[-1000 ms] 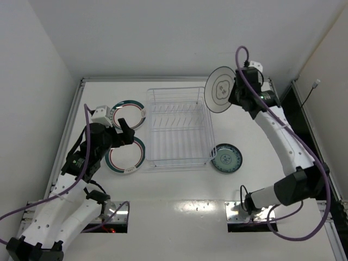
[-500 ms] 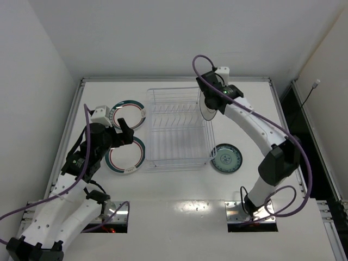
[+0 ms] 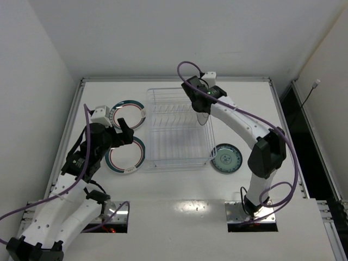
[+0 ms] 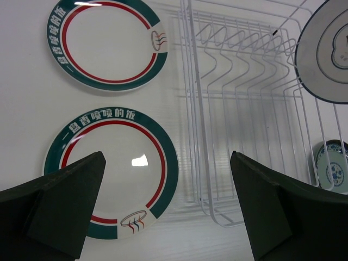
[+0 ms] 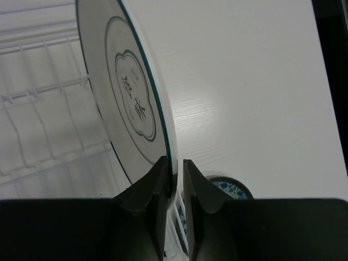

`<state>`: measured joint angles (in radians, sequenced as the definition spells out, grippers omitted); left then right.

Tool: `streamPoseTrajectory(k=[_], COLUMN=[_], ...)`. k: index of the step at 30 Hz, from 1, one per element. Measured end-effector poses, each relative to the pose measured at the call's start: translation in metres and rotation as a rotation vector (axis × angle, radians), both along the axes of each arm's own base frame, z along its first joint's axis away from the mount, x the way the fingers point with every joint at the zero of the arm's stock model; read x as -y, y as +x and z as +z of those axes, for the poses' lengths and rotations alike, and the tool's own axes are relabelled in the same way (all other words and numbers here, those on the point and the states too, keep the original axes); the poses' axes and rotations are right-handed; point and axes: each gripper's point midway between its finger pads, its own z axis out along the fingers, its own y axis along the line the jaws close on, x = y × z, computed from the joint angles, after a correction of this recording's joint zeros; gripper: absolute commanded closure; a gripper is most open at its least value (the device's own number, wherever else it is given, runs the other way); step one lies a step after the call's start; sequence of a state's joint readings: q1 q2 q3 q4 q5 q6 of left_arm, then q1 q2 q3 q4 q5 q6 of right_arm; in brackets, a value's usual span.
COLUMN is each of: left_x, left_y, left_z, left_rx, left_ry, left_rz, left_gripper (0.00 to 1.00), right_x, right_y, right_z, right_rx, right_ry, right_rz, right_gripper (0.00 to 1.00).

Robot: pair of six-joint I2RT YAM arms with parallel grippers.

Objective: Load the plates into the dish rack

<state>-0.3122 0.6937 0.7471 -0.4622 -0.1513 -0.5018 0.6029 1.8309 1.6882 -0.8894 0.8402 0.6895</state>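
Note:
The pale wire dish rack (image 3: 179,163) stands mid-table, with nothing in it; it also shows in the left wrist view (image 4: 244,103) and the right wrist view (image 5: 32,109). My right gripper (image 3: 200,99) (image 5: 174,163) is shut on the rim of a white plate with a thin dark rim line (image 3: 203,115) (image 5: 130,103) (image 4: 326,54), held on edge over the rack's right side. Two green-rimmed plates (image 3: 129,114) (image 3: 126,155) lie flat left of the rack. My left gripper (image 3: 128,132) (image 4: 168,157) is open and empty above the near one (image 4: 111,174).
A small teal patterned plate (image 3: 227,158) (image 4: 331,171) (image 5: 231,185) lies flat on the table just right of the rack's near right corner. White walls close in the table at the back and left.
My right arm has swung the held plate from the back right leftward and down over the rack's right side. The left arm has not moved.

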Motion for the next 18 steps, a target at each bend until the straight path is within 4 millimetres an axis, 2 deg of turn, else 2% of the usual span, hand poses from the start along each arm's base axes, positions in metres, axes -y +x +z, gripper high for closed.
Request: streamPoseTrajectory(k=[2,6,9,12,16,18], left_x=[0.000,0.000,0.000,-0.001,-0.001,-0.001], left_y=[0.000,0.000,0.000,0.000,0.000,0.000], left_z=[0.000,0.000,0.000,0.000,0.000,0.000], left_rx=[0.000,0.000,0.000,-0.001,-0.001,-0.001], left_ry=[0.000,0.000,0.000,-0.001,-0.001,-0.001], left_rz=[0.000,0.000,0.000,0.006,0.008,0.009], left_gripper=[0.00,0.00,0.00,0.00,0.00,0.00], right_x=[-0.004,-0.016,-0.023,-0.023,-0.016,-0.007], right_y=[-0.001,-0.004,-0.008,-0.013,-0.025,-0.033], right_z=[-0.003,-0.009,-0.004,0.014,0.057,0.079], right_rx=[-0.016,-0.053,-0.057,-0.035,0.042,0.088], right_ry=[0.023,0.087,0.148,0.191,0.248,0.268], right_rz=[0.015,0.057,0.089,0.116,0.152,0.157], right_gripper=[0.78,0.78,0.77,0.77,0.77,0.69])
